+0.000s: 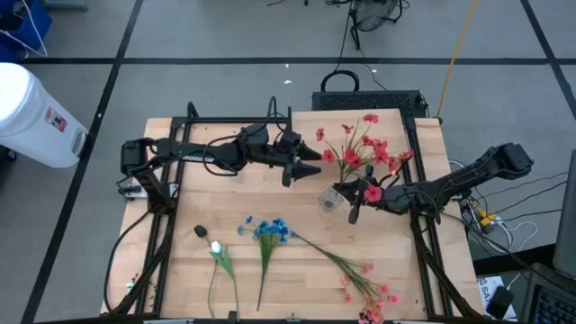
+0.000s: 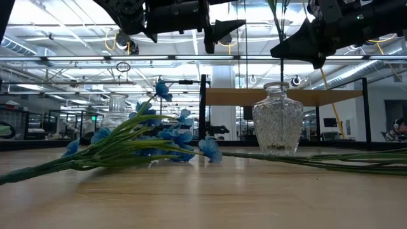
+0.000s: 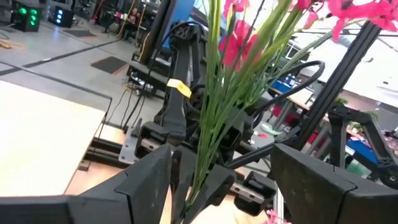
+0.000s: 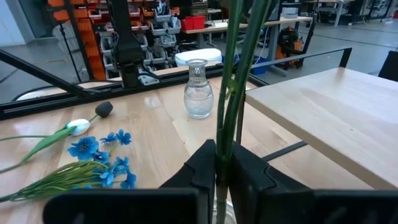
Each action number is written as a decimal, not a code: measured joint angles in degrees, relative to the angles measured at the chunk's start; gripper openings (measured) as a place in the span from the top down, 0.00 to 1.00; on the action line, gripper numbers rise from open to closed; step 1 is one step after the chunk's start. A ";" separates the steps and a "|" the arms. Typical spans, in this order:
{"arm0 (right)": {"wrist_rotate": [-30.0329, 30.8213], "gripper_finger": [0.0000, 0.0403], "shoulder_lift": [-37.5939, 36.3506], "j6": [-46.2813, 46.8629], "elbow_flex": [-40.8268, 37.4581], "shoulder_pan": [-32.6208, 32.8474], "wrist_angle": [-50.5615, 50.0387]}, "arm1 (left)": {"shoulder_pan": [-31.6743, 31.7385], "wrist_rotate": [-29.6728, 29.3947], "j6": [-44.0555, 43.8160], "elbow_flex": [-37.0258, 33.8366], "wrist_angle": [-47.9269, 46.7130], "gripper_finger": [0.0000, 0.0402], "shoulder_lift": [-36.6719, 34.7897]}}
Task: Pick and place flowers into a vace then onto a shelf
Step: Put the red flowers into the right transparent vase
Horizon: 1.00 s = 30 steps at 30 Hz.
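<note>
A spray of red-pink flowers stands upright in my right gripper, which is shut on its green stalks above the clear glass vase. In the low view the stalks run down into the vase. My left gripper hovers open just left of the blossoms; in its wrist view the stalks show beyond the gap between its fingers. The blue bunch, the white bud and another red-pink spray lie flat on the table. The raised pale shelf stands behind the vase. My right gripper pinches the red-pink spray's green stalks between its two fingers, low on the stalks and well under the blossoms. The fingers come in level from the table's right side and lie across the stalks. The spray stands nearly upright, its lower ends reaching into the vase's mouth.
A second small glass bottle vase stands far off toward the table's left side. A small dark object lies beside the white bud. The shelf's board is close beside the right gripper. A dark metal frame edges the table's far side.
</note>
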 joint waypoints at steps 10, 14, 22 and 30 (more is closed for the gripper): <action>-0.02 0.91 0.00 0.02 0.00 0.00 0.62 | 0.00 -0.03 0.03 0.00 -0.30 0.31 0.02; -1.10 0.91 0.00 -0.02 0.00 0.02 0.49 | 0.00 -0.03 0.03 0.00 -0.29 0.31 0.02; -1.55 0.97 0.00 -0.52 0.00 0.00 -4.32 | 0.00 -0.04 0.07 0.00 -0.24 0.31 0.02; -1.55 0.88 -0.02 -2.84 0.00 0.02 -2.55 | 0.00 -0.08 0.13 0.00 -0.22 0.31 0.02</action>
